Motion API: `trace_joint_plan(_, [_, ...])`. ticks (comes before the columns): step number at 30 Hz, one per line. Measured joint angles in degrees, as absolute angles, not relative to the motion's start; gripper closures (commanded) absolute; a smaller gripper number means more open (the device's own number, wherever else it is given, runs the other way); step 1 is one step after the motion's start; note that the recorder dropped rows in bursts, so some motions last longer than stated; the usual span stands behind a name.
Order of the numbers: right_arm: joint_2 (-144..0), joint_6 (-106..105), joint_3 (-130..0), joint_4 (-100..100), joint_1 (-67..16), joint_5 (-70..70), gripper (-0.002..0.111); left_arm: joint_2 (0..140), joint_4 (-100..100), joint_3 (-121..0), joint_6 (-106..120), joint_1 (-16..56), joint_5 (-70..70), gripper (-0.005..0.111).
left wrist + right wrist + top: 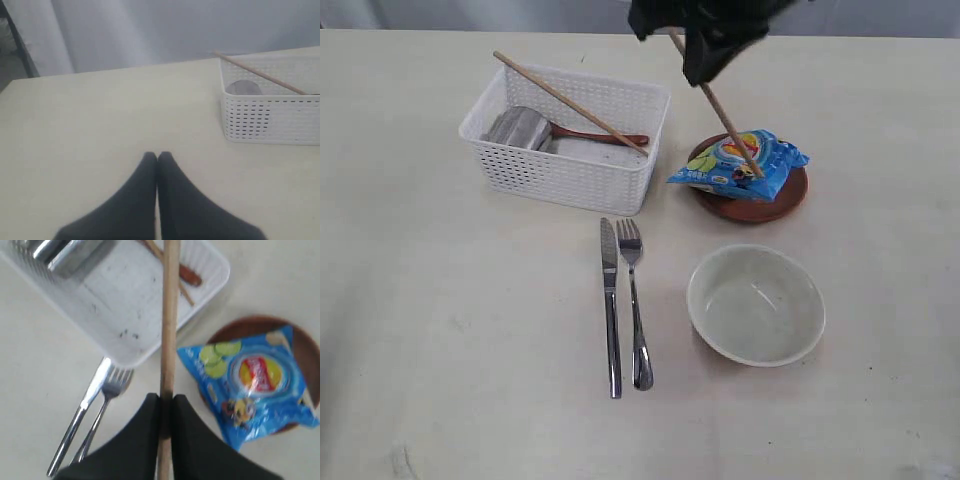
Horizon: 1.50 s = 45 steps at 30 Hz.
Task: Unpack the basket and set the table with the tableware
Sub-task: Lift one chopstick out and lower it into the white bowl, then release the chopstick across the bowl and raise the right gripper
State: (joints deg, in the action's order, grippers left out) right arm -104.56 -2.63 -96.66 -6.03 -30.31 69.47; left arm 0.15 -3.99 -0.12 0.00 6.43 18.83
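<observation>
My right gripper [703, 72] hangs at the back, shut on one wooden chopstick [728, 125] that slants down over the blue chip bag [740, 165] on the brown plate [755, 208]. The wrist view shows this chopstick [169, 315] pinched between the right gripper's [166, 397] fingers. A second chopstick [570, 102] lies across the white basket [570, 180], which holds the steel cup [520, 128] on its side and the wooden spoon [605, 136]. Knife [610, 300], fork [636, 300] and pale bowl [755, 305] rest on the table [450, 320]. My left gripper [157, 156] is shut and empty, short of the basket [270, 120].
The chip bag [250, 385] covers most of the plate [300, 345]. Knife [82, 410] and fork [107, 405] lie side by side just in front of the basket [130, 300]. A grey curtain runs behind the table's far edge.
</observation>
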Motion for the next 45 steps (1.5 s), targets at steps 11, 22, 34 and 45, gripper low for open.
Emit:
trace_joint_plan(11, [-89.0, 0.4, -64.4, -15.6, -29.9, 65.2, 0.109, 0.2, -4.0, -0.1, 0.0, 6.4, 18.8, 0.107])
trace_joint_plan(22, [-83.9, 5.7, -47.5, -20.4, -29.9, 48.9, 0.109, 0.2, -4.0, -0.1, 0.0, 6.4, 18.8, 0.107])
trace_joint_plan(34, [-83.8, 6.3, -41.9, -21.8, -29.9, 43.3, 0.109, 0.2, -4.0, -0.1, 0.0, 6.4, 18.8, 0.107])
trace_joint_plan(45, [-86.1, 5.6, -41.9, -22.8, -29.9, 41.5, 0.109, 0.2, -4.0, -0.1, 0.0, 6.4, 18.8, 0.107])
